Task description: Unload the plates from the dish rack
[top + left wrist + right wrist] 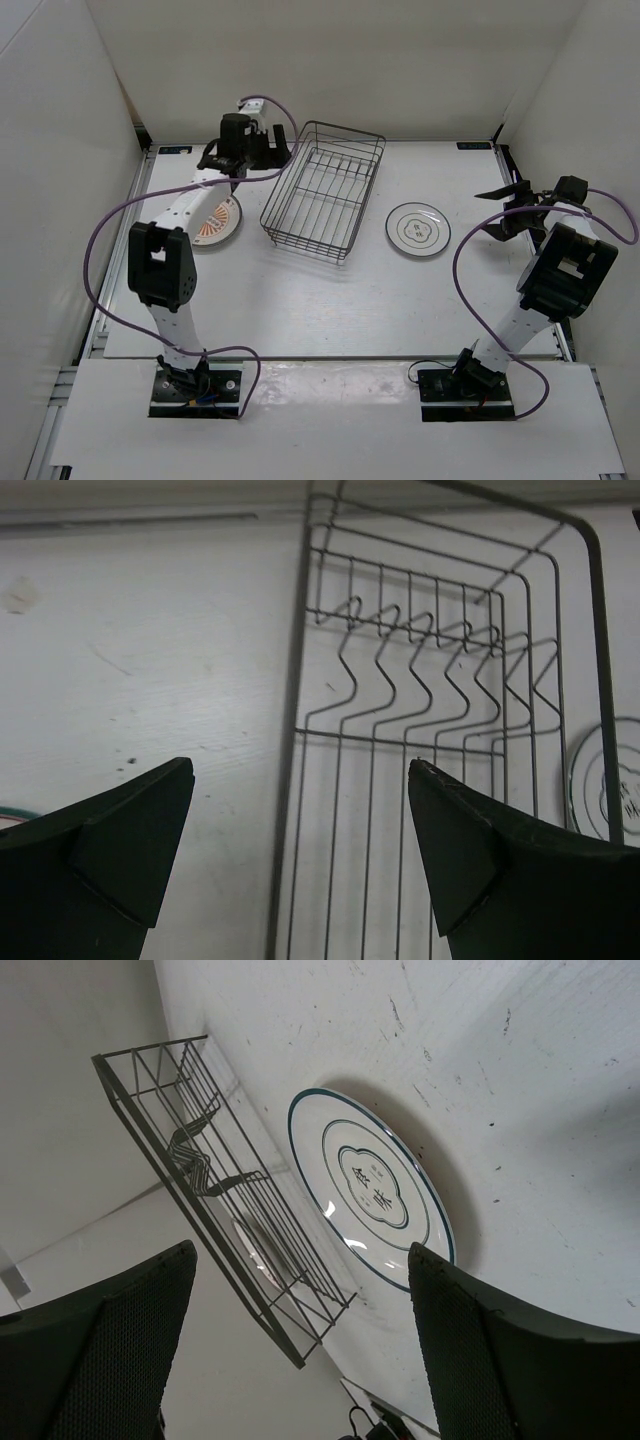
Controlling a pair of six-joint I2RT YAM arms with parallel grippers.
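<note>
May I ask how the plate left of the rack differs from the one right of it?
The left plate has orange radiating stripes; the right plate has dark rings. The left arm partly covers the left plate; the right plate shows whole. Both are round, white, flat on the table, outside the rack.

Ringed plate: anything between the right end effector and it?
Nothing visible. The ringed plate lies flat on the table, in plain view past the open right end effector. The dish rack stands beside the plate, apart from it, not in the path.
</note>
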